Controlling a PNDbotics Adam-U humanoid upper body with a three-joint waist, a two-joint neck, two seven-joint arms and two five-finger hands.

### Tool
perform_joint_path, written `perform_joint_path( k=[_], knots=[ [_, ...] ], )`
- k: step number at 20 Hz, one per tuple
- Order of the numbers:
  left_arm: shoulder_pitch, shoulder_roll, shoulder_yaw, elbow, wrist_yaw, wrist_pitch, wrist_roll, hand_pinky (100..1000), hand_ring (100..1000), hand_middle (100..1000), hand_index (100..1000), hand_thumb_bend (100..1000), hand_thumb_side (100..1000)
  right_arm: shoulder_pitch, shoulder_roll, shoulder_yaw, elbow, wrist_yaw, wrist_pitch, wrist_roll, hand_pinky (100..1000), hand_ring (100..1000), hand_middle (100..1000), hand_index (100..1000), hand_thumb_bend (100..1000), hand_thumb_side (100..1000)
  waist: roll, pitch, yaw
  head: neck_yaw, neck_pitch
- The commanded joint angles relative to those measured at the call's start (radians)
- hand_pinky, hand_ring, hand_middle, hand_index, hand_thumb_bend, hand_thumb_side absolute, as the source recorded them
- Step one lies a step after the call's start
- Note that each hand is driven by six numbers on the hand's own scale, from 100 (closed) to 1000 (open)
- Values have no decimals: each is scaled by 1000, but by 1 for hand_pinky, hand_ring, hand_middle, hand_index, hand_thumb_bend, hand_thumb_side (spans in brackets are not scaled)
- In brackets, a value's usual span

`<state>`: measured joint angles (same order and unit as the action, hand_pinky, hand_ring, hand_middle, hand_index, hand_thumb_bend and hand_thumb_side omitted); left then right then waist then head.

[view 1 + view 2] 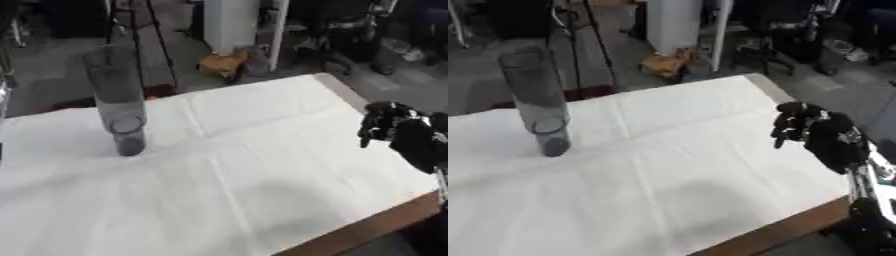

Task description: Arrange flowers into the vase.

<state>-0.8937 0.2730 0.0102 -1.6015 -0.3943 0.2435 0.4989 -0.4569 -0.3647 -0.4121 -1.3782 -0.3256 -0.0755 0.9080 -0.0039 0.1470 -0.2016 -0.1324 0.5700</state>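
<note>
A tall clear vase (116, 100) stands upright near the far left corner of the table (367, 232), on the white cloth (245, 165) that covers most of the surface. It looks empty as far as can be seen. Well apart from it, at the right edge of the table, the right hand (820, 132) hangs above the cloth, its fingers (787, 125) curled downward and holding nothing.

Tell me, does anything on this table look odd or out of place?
Nothing is spilled or broken. The clear vase stands upright on the white cloth but holds nothing, and no flowers show anywhere. The right robot hand hovers at the table's right edge with fingers curled, holding nothing.
</note>
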Motion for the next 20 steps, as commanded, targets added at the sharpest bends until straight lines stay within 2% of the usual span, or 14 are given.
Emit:
perform_joint_path(
  k=[1, 6, 20],
  knots=[
    [-28, 34, -1, 21, 50, -41, 36, 100, 100, 100, 128, 100, 264, -12, -19, -2, -24, 9, 3, -1, 508, 601, 596, 800, 826, 706, -4, -30, -1, 3, -10],
    [-59, 51, 3, 49, 127, -90, 75, 100, 100, 100, 127, 100, 264, -7, -18, -2, -27, 12, 10, -1, 508, 600, 595, 800, 823, 712, 2, -39, -14, 6, -8],
    [-61, 96, -20, 59, 361, -185, 115, 100, 100, 100, 127, 100, 263, -6, -18, -3, -33, 13, 16, -1, 508, 600, 594, 800, 822, 714, 5, -41, -19, 3, -12]
  ],
)
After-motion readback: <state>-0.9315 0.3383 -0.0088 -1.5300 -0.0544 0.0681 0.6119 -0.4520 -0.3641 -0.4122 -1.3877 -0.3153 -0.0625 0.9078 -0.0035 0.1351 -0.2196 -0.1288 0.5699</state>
